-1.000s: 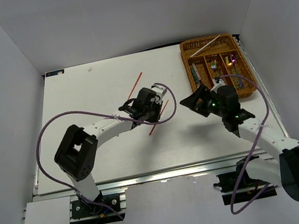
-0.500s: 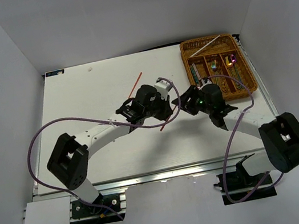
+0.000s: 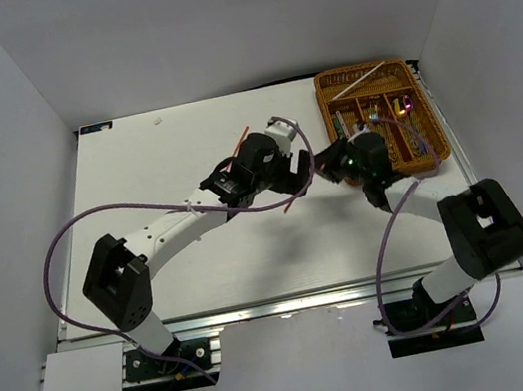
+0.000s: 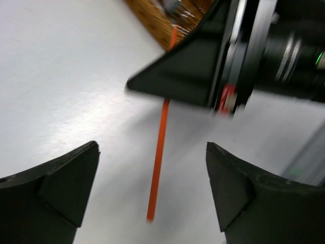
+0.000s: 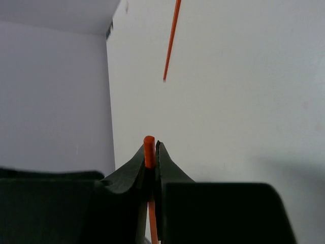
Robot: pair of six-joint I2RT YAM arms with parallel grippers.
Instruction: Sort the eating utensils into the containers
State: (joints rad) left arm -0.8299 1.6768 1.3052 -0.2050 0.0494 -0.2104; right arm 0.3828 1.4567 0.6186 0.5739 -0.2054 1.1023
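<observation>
A red chopstick (image 5: 149, 148) stands clamped in my shut right gripper (image 5: 152, 146), its tip poking out above the jaws. Seen from above, its lower end (image 3: 291, 203) slants down between the two grippers at mid-table. My left gripper (image 4: 151, 146) is open around the free end of that chopstick (image 4: 157, 173) without touching it, facing the right gripper (image 3: 322, 171) closely. A second red chopstick (image 5: 171, 40) lies on the table farther back, partly hidden by the left arm (image 3: 244, 131). The brown wicker tray (image 3: 361, 68) at the back right holds several utensils.
The tray's corner (image 4: 152, 18) shows just behind the right gripper's black body (image 4: 203, 76) in the left wrist view. Purple cables loop over both arms. White walls enclose the table on three sides.
My left gripper has opened and let go of the red chopstick. My right gripper moved in to the left and shut on it. The left arm reached farther right.
</observation>
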